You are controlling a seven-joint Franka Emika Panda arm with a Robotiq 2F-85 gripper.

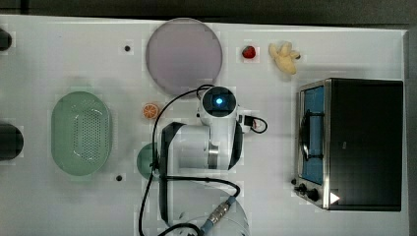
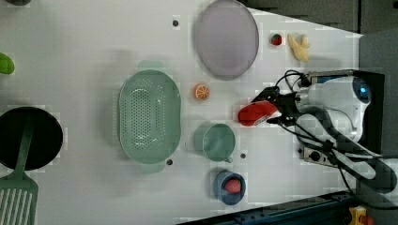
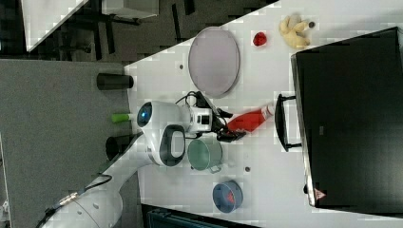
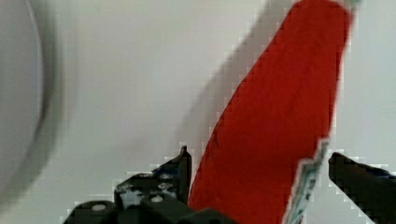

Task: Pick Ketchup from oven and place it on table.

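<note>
The ketchup point(image 2: 256, 114), a slim red bottle, lies almost level just above the white table point(image 1: 59, 54), with its shadow close beside it. My gripper point(image 2: 277, 110) is open around its lower end. In the right view the ketchup point(image 3: 247, 120) points its white cap at the oven's point(image 3: 351, 114) dark handle, and the gripper point(image 3: 223, 126) sits beside the green cup. In the wrist view the black fingers point(image 4: 182, 170) flank the ketchup point(image 4: 275, 116). The oven point(image 1: 364, 142) stands at the top view's right, its blue glass door upright.
A grey plate point(image 1: 184, 56), an orange slice point(image 1: 151, 110) and a green colander point(image 1: 81, 132) lie on the table. A green cup point(image 2: 216, 142) and a blue bowl point(image 2: 229, 186) stand near the arm. A strawberry point(image 1: 249, 52) and a yellow toy point(image 1: 285, 56) sit near the oven.
</note>
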